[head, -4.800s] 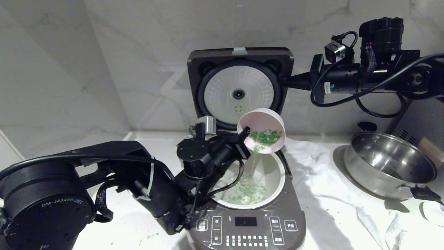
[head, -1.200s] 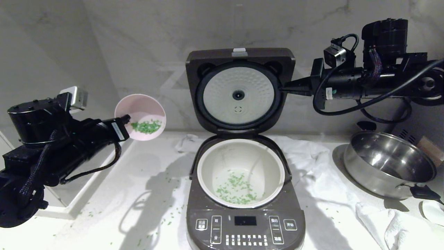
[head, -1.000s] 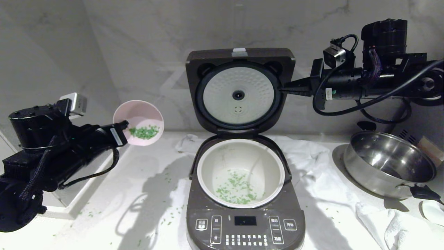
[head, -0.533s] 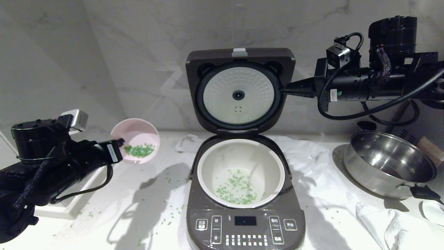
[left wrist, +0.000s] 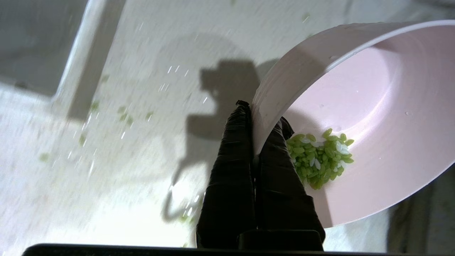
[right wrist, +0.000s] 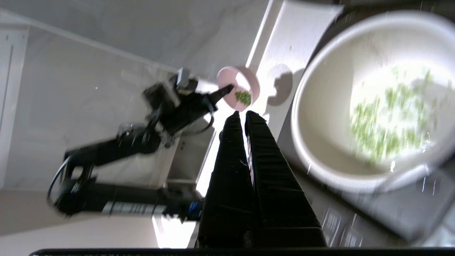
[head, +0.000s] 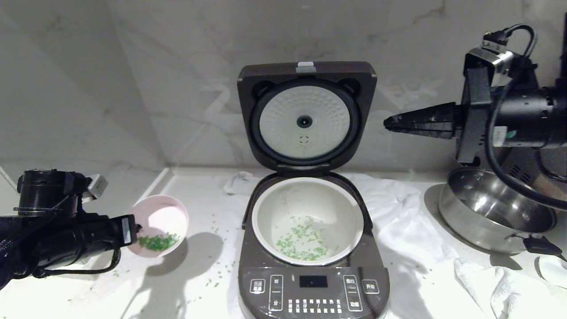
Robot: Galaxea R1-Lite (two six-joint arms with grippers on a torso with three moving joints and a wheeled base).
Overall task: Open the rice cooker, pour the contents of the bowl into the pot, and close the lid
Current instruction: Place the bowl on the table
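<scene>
left fingers point(left wrist: 245, 121) pinch bowl point(left wrist: 355, 106) rim — low

The pot point(head: 307, 212) mouth lies unobstructed from above — only the raised lid point(head: 306, 114) walls it at 12 o'clock.

You're in a kitchen: marble-look wall point(head: 177, 66), rice cooker point(head: 310, 283) and steel pan point(head: 496, 212) on a white desk point(head: 199, 301).

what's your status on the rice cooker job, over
Left gripper shut on bowl rim, low by counter, green bits left inside. Right gripper shut, beside open lid. Pot unobstructed.
</scene>
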